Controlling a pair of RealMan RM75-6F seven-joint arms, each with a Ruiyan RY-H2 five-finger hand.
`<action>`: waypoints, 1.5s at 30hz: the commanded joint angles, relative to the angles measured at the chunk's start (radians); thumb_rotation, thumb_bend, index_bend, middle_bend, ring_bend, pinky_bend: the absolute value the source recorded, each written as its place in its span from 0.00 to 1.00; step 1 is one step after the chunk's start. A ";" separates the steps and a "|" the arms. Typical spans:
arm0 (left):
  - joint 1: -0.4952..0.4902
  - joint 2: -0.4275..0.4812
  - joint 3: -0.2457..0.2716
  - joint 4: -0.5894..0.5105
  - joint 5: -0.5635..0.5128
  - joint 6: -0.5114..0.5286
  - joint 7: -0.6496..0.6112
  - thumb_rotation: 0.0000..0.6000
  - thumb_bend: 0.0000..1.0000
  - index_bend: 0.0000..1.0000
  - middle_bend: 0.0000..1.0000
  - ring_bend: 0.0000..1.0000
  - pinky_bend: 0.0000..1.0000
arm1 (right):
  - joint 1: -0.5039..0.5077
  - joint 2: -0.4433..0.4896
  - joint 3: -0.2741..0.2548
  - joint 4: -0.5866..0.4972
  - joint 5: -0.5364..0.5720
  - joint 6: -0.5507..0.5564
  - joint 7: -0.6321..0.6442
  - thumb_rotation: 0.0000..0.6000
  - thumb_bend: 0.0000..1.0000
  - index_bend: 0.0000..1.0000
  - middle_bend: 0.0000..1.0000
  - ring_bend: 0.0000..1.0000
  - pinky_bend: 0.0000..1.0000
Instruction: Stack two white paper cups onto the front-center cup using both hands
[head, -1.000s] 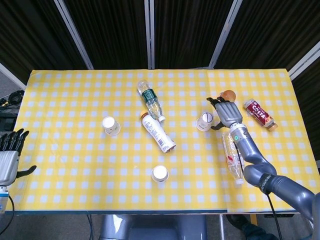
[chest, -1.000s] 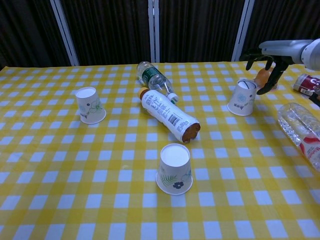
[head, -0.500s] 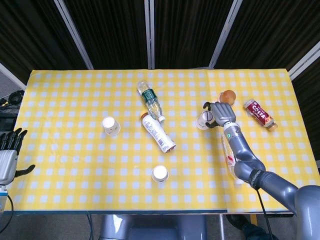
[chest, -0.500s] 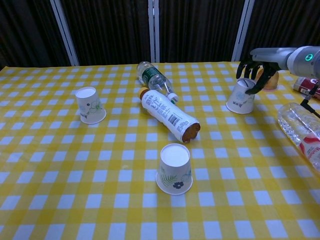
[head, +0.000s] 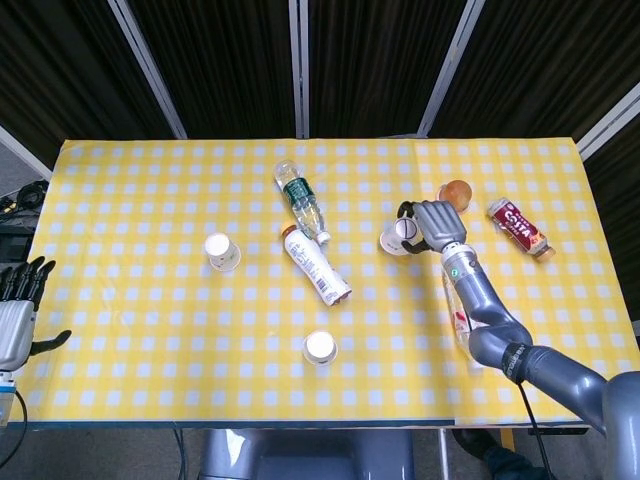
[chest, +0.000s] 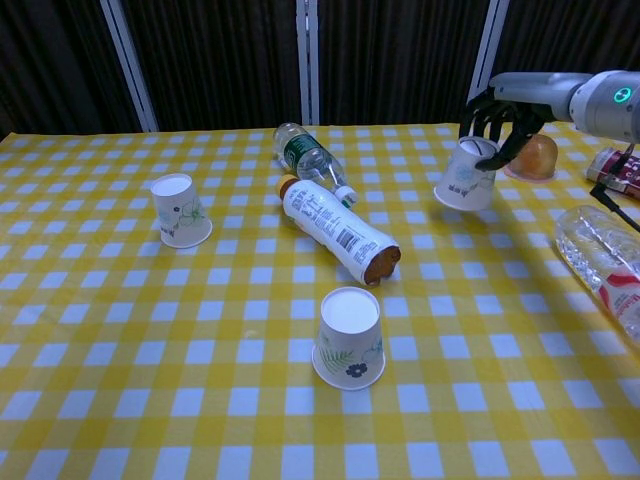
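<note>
Right robot hand gripping lifted right paper cup | carry level toward near-center cup | lower squarely over it

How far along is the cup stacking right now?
Nothing is stacked yet: the front-center cup stands alone. The right hand holds the right cup, lifted and tilted. The left cup sits untouched, with the left hand off at the table edge.

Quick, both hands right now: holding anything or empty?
Left hand: open, holds nothing, at the table's left edge.
Right hand: grips the right paper cup from the top, cup tilted.
</note>
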 joint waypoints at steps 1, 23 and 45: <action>0.001 0.004 0.002 -0.003 0.005 0.002 -0.007 1.00 0.00 0.00 0.00 0.00 0.00 | -0.051 0.133 -0.005 -0.230 -0.126 0.102 0.036 1.00 0.24 0.40 0.47 0.39 0.51; 0.009 0.030 0.016 -0.029 0.059 0.037 -0.053 1.00 0.00 0.00 0.00 0.00 0.00 | -0.054 0.301 -0.168 -0.717 -0.502 0.099 -0.032 1.00 0.25 0.40 0.47 0.39 0.45; 0.014 0.051 0.018 -0.057 0.059 0.040 -0.055 1.00 0.00 0.00 0.00 0.00 0.00 | -0.007 0.218 -0.166 -0.723 -0.460 0.110 -0.174 1.00 0.24 0.40 0.45 0.39 0.45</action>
